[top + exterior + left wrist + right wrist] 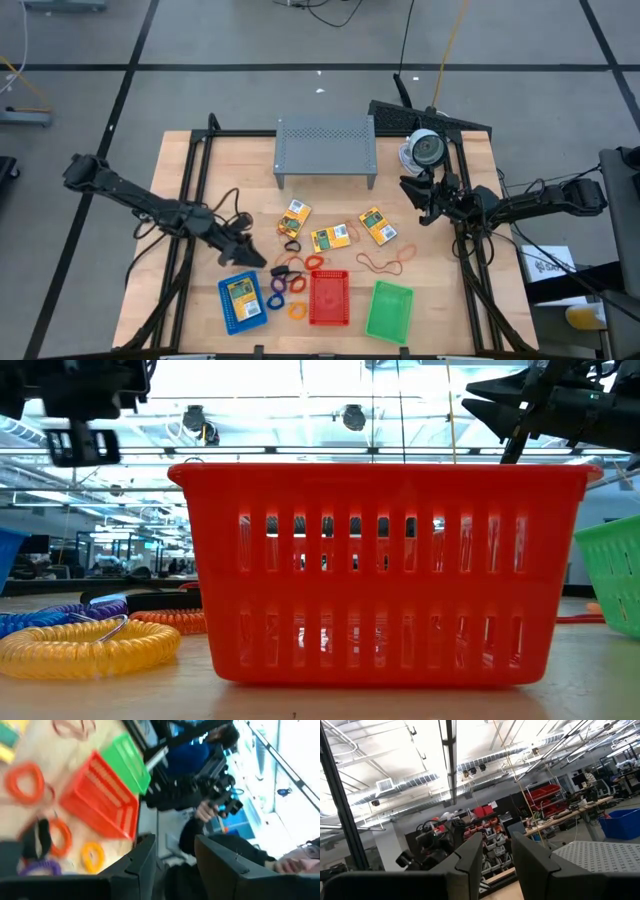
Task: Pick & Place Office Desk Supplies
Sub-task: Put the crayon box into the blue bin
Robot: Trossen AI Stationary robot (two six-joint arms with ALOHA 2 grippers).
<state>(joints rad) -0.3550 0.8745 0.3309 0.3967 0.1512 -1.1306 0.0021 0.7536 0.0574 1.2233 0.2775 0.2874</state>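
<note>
Three yellow-and-green crayon boxes (331,238) lie flat on the table's middle, and a fourth lies in the blue tray (242,303). The red tray (329,297) and the green tray (389,310) stand beside it at the near edge. Reddish rubber bands (383,263) and several coloured rings (290,285) lie between them. My left gripper (256,257) is open and empty, just beyond the blue tray and left of the rings. My right gripper (414,190) is open and empty at the right, near the round device, clear of the supplies.
A grey perforated shelf (326,150) stands at the table's far middle. A round white-and-grey device (425,150) sits at the far right. A yellow ring (90,645) lies left of the red tray (380,570). A person (210,810) shows beyond the near edge.
</note>
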